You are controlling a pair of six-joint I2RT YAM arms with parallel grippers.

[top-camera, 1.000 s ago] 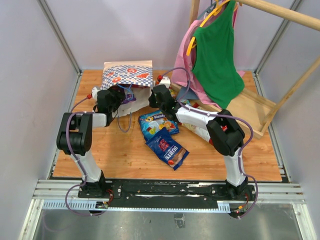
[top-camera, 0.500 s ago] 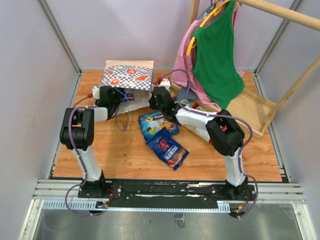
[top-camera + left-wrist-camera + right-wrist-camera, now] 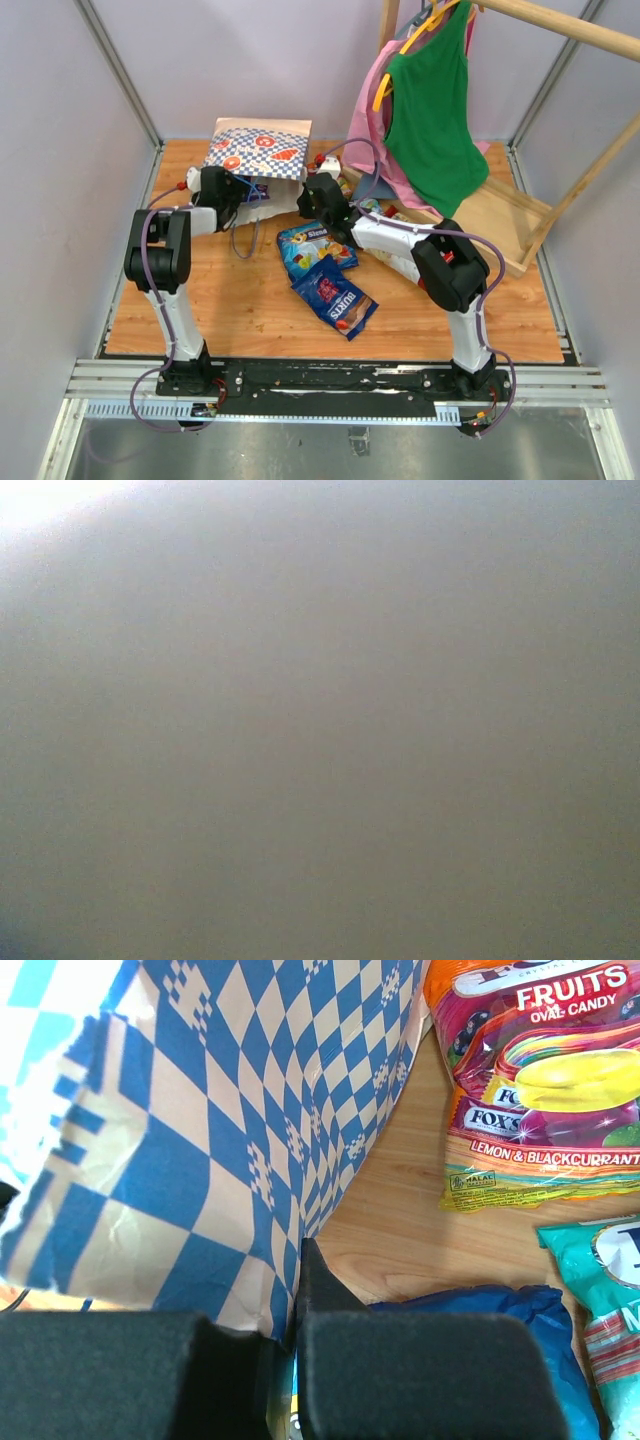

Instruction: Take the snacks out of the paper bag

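Nearest the front edge of the worktop [image 3: 215, 310], a little right of its middle, a dark blue packet [image 3: 336, 297] lies flat on the wood. A lighter blue packet [image 3: 312, 246] lies just behind it, and the two meet at one end. Both are outside the paper bag [image 3: 258, 150].

Further back, the right gripper [image 3: 290, 1360] sits at the bag's near right corner. Its jaws stand almost together, and the checked paper edge runs down into the slit between them, so it looks pinched there. Just right of that corner a magenta fruit-candy packet [image 3: 540, 1080] rests on the wood, with a teal packet [image 3: 600, 1290] nearer the front.

The left gripper [image 3: 236, 190] is at the bag's near left side. Its fingers are hidden from above and its wrist camera gives only grey blur, so its grip cannot be told.

The bag stands toward the far edge, left of centre, tilted with its checked face upward. At the far right corner a green garment [image 3: 432, 110] and a pink garment [image 3: 368, 112] hang on a wooden rack [image 3: 560, 25].
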